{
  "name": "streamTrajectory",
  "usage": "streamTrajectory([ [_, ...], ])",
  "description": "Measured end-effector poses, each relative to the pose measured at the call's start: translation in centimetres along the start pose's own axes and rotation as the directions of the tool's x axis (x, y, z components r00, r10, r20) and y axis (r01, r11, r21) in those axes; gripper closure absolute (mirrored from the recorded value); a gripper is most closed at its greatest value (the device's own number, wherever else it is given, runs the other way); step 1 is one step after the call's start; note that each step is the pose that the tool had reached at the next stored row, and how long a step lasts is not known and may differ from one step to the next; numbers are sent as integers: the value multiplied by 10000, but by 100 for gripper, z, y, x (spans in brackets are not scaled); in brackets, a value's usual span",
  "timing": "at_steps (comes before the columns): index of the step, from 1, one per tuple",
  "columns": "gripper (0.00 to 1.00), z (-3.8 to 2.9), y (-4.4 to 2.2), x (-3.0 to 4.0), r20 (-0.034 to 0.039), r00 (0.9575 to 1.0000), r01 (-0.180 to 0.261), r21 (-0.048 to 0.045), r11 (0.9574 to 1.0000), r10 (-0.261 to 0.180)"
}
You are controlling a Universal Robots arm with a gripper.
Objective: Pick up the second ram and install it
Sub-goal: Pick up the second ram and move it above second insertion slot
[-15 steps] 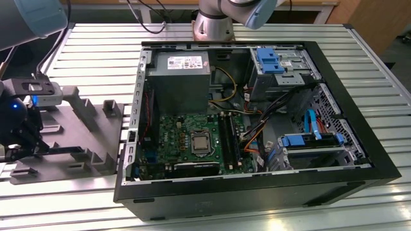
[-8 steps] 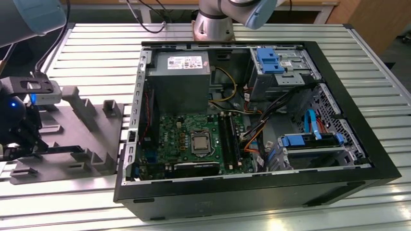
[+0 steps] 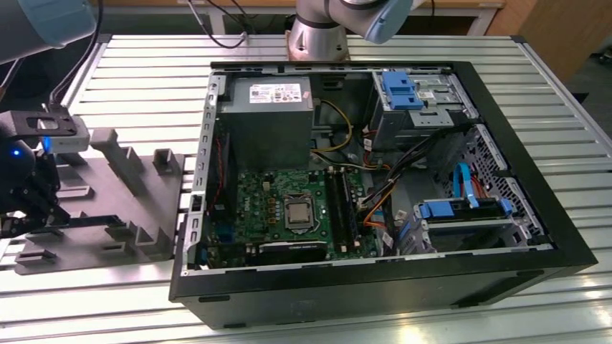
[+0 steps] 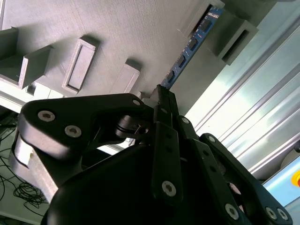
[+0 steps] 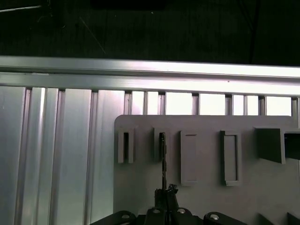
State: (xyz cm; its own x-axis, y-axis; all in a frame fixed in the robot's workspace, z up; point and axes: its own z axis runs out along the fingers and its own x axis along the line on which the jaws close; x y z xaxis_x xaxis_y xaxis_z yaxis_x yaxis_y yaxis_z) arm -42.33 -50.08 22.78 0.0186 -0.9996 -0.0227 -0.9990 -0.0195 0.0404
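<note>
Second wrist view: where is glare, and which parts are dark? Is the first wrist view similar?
Second wrist view: the ribbed aluminium table glares white; the black claw, shut on the thin blue-green memory board, is dark. First wrist view: the same table glares beside the grey plastic holder.

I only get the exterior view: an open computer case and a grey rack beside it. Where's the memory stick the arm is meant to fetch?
Observer: In the second wrist view the second ram, blue with dark chips, is on edge just above the grey rack.
Operator: Has the arm got hold of it?
Observer: The gripper looks closed on one end of it.
Operator: Is it lifted out?
Observer: Yes. In the first wrist view its far end is just above a slot of the rack.
</note>
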Motion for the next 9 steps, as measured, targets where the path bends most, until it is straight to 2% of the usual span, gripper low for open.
streamTrajectory([
  [9,88,-48,3,-1,1,10000,0,8,10000,0],
])
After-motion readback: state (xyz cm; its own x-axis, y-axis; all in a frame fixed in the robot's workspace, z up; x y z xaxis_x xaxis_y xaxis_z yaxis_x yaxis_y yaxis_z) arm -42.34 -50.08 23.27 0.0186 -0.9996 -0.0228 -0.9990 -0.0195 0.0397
